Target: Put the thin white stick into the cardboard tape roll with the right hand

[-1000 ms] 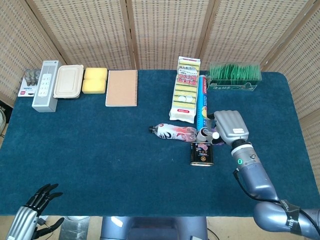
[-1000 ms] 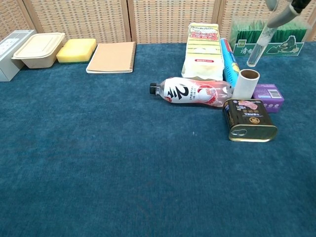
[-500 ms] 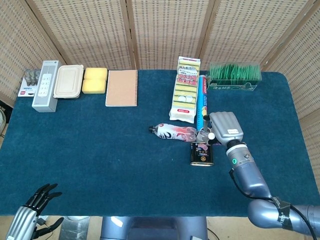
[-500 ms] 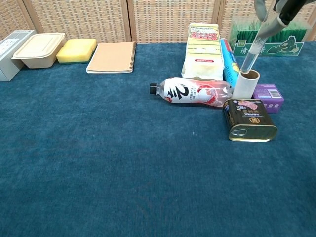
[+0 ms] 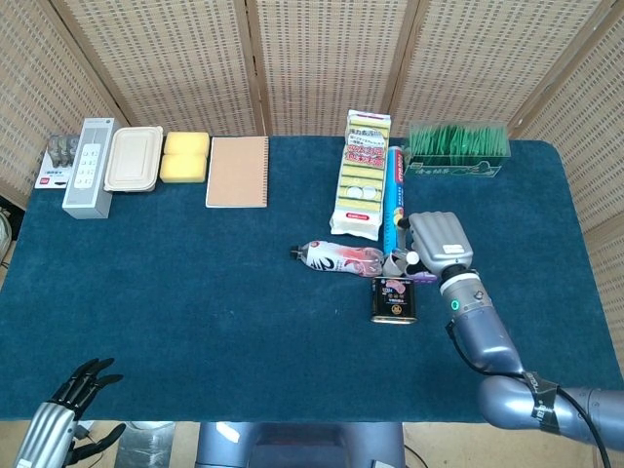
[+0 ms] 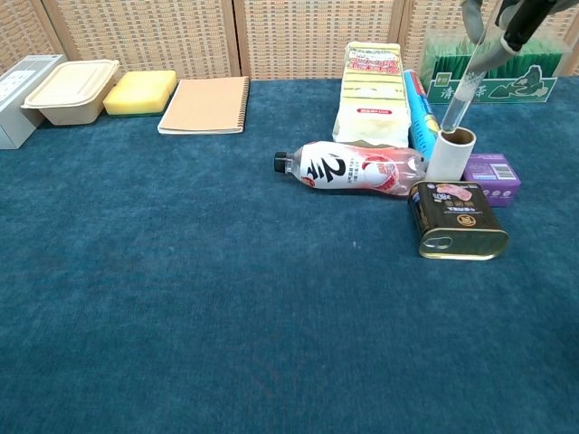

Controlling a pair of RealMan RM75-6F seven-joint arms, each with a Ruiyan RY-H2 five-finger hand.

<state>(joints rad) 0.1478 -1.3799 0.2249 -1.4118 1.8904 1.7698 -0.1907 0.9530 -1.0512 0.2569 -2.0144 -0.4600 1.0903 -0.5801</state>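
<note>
The cardboard tape roll (image 6: 451, 154) stands upright between a lying plastic bottle (image 6: 357, 168) and a purple box (image 6: 493, 170). My right hand (image 5: 438, 242) hovers over it and holds the thin white stick (image 6: 462, 84), which slants down with its lower tip at the roll's top opening. In the chest view only the fingers (image 6: 520, 13) show at the top edge. In the head view the hand appears just right of the roll. My left hand (image 5: 58, 416) hangs at the bottom left over the table edge, fingers spread, holding nothing.
A dark tin (image 6: 458, 220) lies just in front of the roll. A yellow-white pack (image 5: 363, 173), a blue tube (image 5: 394, 195) and a green box (image 5: 458, 148) sit behind. A notebook (image 5: 237, 171), sponge (image 5: 185, 156), lunch box (image 5: 134, 158) and boxed power strip line the far left.
My right hand has shifted left and lowered a little, bringing the stick's lower tip from beside the roll down to its top opening. The left hand has not moved.
</note>
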